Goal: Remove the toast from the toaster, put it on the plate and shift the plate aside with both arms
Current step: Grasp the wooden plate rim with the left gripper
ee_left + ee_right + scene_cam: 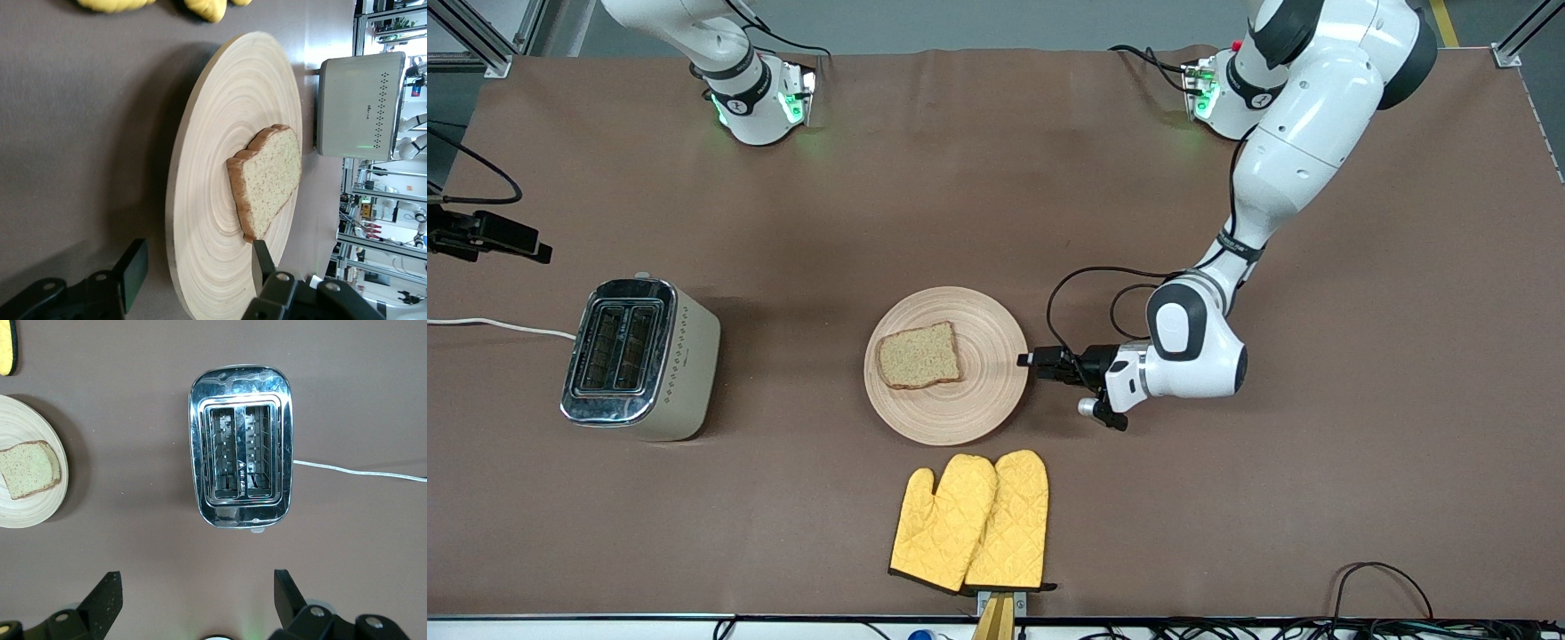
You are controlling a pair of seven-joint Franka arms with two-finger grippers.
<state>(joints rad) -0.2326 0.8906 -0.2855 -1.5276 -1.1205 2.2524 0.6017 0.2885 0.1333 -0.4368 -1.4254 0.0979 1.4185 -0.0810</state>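
Front view had the toast (919,356) lying flat on the wooden plate (978,404), offset toward the right arm's end of it. Plate sat mid-table, between the toaster (640,360) and the left gripper (1033,359).

Left gripper was low at the plate's rim on the left arm's end — left wrist view showed its fingers (261,263) spread, one above the plate edge and one below by the tablecloth, not clenched on anything. Same view: toast (267,180) on the plate (213,133), toaster (360,103) further along.

Right gripper (193,600) hung over the table near the toaster, fingers wide apart, holding nothing. Right wrist view looked straight down on the toaster (241,447) — both slots empty, white cord (360,471) running off it. Plate (27,507) and toast (28,468) were at the frame edge.

Yellow oven mitts (971,523), a pair side by side, lay nearer the front camera than the plate, close to the table edge. Brown cloth (1316,498) covered the table.
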